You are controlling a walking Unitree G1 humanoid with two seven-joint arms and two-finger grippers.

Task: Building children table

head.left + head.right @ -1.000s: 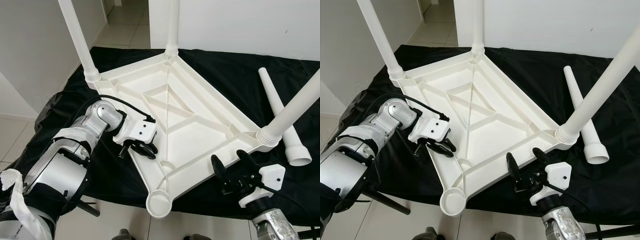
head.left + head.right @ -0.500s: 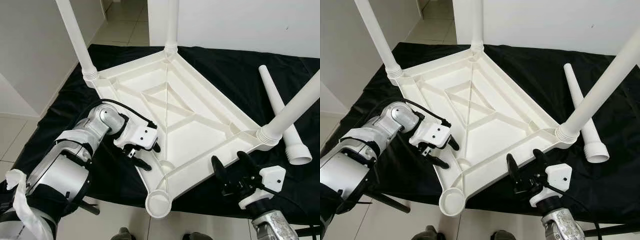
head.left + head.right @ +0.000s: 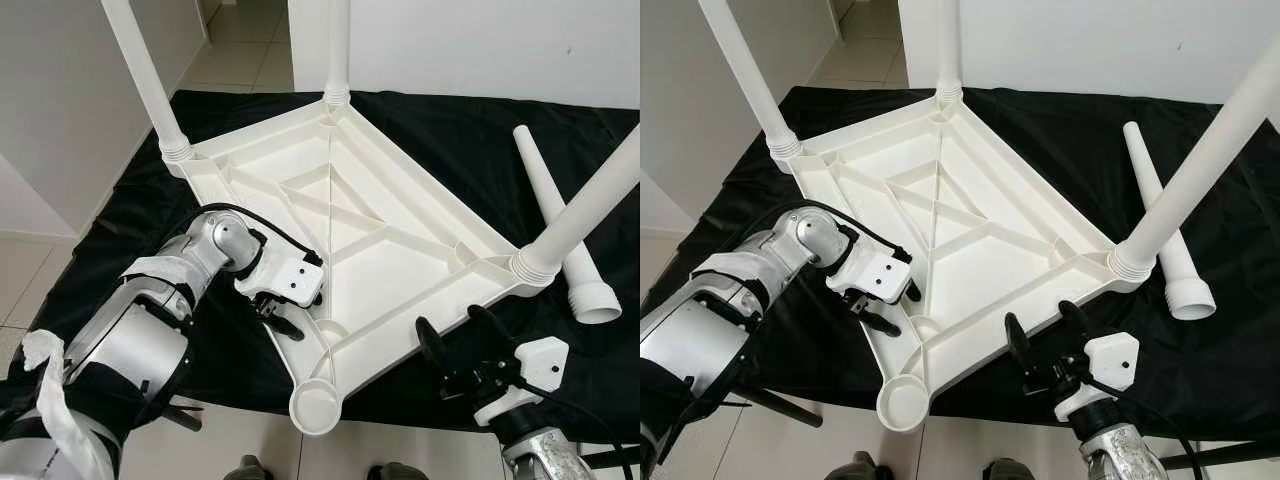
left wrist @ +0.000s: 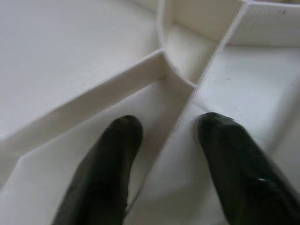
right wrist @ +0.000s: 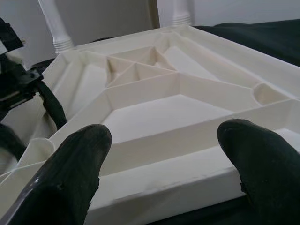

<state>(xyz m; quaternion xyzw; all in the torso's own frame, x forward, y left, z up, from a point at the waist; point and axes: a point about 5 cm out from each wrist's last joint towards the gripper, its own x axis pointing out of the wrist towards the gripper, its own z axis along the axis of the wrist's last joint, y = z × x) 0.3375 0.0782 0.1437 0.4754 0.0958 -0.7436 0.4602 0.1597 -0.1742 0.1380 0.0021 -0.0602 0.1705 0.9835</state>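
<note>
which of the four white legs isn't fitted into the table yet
The leg lying flat on the black cloth, on the robot's right; the other three stand upright in corner sockets of the upturned tabletop.

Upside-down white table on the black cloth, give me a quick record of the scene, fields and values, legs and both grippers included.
table top: white table top, upside down on black cloth
legs fitted: three standing in corner sockets, e.g. right leg
loose leg: fourth leg lying on the cloth to the right
empty socket: near corner socket
left gripper: open, fingers astride a rib at the table's left rim
right gripper: open, just before the near right edge, not touching
</note>
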